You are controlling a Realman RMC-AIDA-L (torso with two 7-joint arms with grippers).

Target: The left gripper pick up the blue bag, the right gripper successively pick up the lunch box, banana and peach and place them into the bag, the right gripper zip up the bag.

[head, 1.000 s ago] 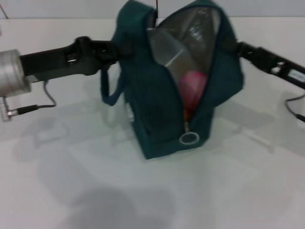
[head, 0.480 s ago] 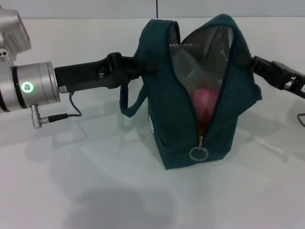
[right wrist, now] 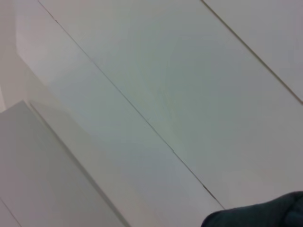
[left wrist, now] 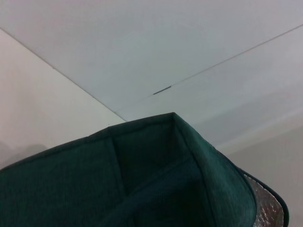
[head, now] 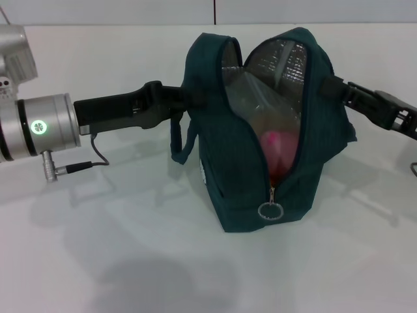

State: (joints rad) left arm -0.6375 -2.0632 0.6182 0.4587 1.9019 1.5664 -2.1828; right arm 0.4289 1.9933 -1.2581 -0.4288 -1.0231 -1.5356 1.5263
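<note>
Nearest me, at upper centre of the head view, the blue bag [head: 260, 150] stands on the white table [head: 130, 261], its zip open above the ring pull [head: 270, 210]. Inside I see the peach [head: 279, 145] under clear plastic — probably the lunch box. My left gripper [head: 189, 99] meets the bag's left upper edge, the right gripper [head: 333, 88] its right — I cannot tell either grip.

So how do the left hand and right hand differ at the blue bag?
The left hand reaches the blue bag by its strap side, arm nearly level; the right hand meets the opposite side, arm slanting away. Both hands' fingertips are hidden at the bag's upper edge.
</note>
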